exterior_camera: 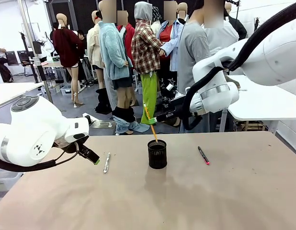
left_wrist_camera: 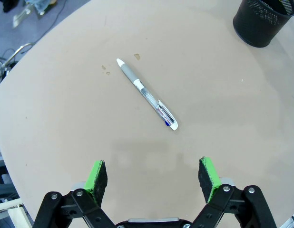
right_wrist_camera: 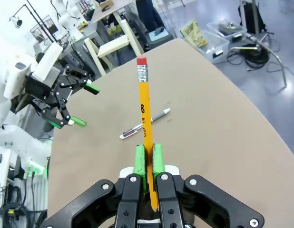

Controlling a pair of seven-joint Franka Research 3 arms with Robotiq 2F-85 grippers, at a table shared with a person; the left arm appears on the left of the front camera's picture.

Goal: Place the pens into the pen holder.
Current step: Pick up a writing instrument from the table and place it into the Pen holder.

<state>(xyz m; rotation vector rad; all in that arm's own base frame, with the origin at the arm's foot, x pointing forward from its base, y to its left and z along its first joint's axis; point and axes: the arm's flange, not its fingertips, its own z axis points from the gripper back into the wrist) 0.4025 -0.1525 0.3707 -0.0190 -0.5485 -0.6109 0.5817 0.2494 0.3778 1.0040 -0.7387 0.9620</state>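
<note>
1. Right gripper [exterior_camera: 153, 118] is pressed together on a yellow pencil [exterior_camera: 149, 122], held tilted with its lower end at the mouth of the black mesh pen holder [exterior_camera: 157, 155].
2. Left gripper [left_wrist_camera: 153, 173] hangs spread wide over the table [exterior_camera: 224, 201], near a white pen [left_wrist_camera: 147, 94] lying flat left of the holder.
3. Right of the holder lies a dark pen [exterior_camera: 203, 155] with a pink end.
</note>
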